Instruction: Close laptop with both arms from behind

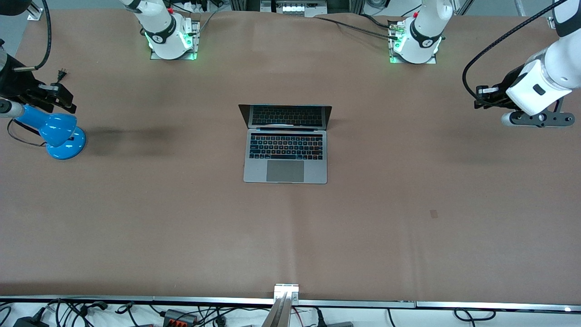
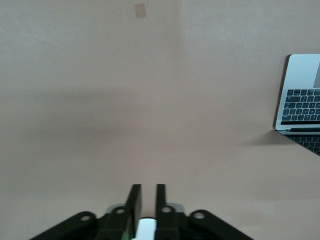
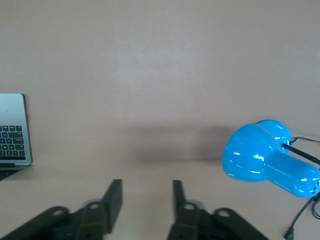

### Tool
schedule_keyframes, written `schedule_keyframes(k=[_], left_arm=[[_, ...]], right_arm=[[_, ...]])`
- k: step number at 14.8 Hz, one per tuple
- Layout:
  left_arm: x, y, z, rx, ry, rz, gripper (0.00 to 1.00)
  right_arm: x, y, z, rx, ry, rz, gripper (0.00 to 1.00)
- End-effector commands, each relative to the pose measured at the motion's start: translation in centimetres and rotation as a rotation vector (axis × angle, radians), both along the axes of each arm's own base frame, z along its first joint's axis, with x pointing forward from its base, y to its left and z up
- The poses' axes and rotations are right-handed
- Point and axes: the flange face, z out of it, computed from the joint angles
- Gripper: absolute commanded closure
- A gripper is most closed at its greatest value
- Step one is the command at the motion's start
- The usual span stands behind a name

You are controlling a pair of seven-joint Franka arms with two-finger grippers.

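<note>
The silver-grey laptop (image 1: pixel 285 156) lies open in the middle of the table, its dark screen (image 1: pixel 286 116) upright and facing the front camera. Part of it shows in the left wrist view (image 2: pixel 300 100) and in the right wrist view (image 3: pixel 12 130). My left gripper (image 1: pixel 481 97) hangs over the left arm's end of the table, well away from the laptop. Its jaws (image 2: pixel 148 186) stand nearly together and hold nothing. My right gripper (image 1: pixel 68 102) hangs over the right arm's end of the table, open (image 3: pixel 145 181) and empty.
A blue desk lamp (image 1: pixel 61 134) stands at the right arm's end of the table, just under the right gripper, and also shows in the right wrist view (image 3: pixel 265 160). Its black cord trails beside it. A small tape mark (image 1: pixel 434 213) lies on the brown table cover.
</note>
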Motion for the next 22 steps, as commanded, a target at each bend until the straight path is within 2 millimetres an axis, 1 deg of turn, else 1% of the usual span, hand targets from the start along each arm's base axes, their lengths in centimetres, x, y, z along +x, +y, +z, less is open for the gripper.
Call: schedule_keyframes(k=[1, 2, 5, 6, 8, 9, 10, 12, 13, 15, 16, 18, 19, 20, 21, 22], left_arm=[[0.2, 0.0, 0.6, -0.044, 0.007, -0.001, 1.00], [0.2, -0.1, 0.5, -0.049, 0.011, 0.004, 1.00], [0.1, -0.2, 0.5, -0.076, 0.018, 0.007, 1.00], [-0.2, -0.4, 0.4, -0.085, 0.040, 0.002, 1.00], [-0.2, -1.9, 0.3, -0.159, 0.049, 0.004, 1.00], [0.3, -2.4, -0.6, -0.209, 0.072, 0.016, 1.00], [0.6, -2.9, -1.3, -0.224, 0.091, 0.023, 1.00], [0.7, -3.8, -1.9, -0.235, 0.102, -0.002, 1.00], [0.8, -4.3, -2.5, -0.248, 0.116, -0.012, 1.00], [0.1, -8.4, -4.1, -0.251, 0.143, -0.075, 1.00], [-0.2, -10.3, -5.4, -0.250, 0.144, -0.082, 1.00], [-1.7, -13.3, -10.9, -0.305, 0.166, -0.043, 1.00], [-3.2, -15.0, -13.1, -0.318, 0.144, -0.039, 1.00], [-4.6, -17.1, -14.5, -0.317, 0.122, -0.060, 1.00], [-6.3, -20.3, -15.6, -0.313, 0.100, -0.103, 1.00], [-7.3, -22.2, -16.4, -0.309, 0.094, -0.131, 1.00]], right_arm=[[-0.4, 0.3, -0.3, -0.007, 0.011, 0.025, 0.95], [-0.3, 0.3, -0.6, -0.007, 0.022, 0.026, 1.00], [-0.2, 0.9, -1.5, -0.007, 0.048, 0.035, 1.00], [0.0, 1.4, -2.0, -0.007, 0.065, 0.041, 1.00], [0.3, 2.4, -3.0, -0.005, 0.089, 0.056, 1.00], [0.4, 3.3, -3.8, -0.003, 0.113, 0.068, 1.00], [0.4, 4.6, -4.7, -0.003, 0.147, 0.092, 1.00], [0.1, 7.4, -6.7, 0.019, 0.219, 0.132, 1.00], [-0.1, 8.6, -7.8, 0.062, 0.253, 0.136, 1.00], [-0.8, 10.6, -10.3, 0.109, 0.301, 0.152, 1.00], [-1.4, 11.9, -11.6, 0.152, 0.331, 0.156, 1.00], [-2.5, 14.3, -14.3, 0.260, 0.398, 0.146, 1.00], [-3.0, 15.8, -15.2, 0.284, 0.412, 0.158, 1.00], [-3.6, 17.2, -16.0, 0.301, 0.428, 0.167, 1.00], [-4.4, 18.3, -17.0, 0.336, 0.455, 0.167, 1.00], [-5.1, 18.8, -17.9, 0.366, 0.474, 0.156, 1.00]])
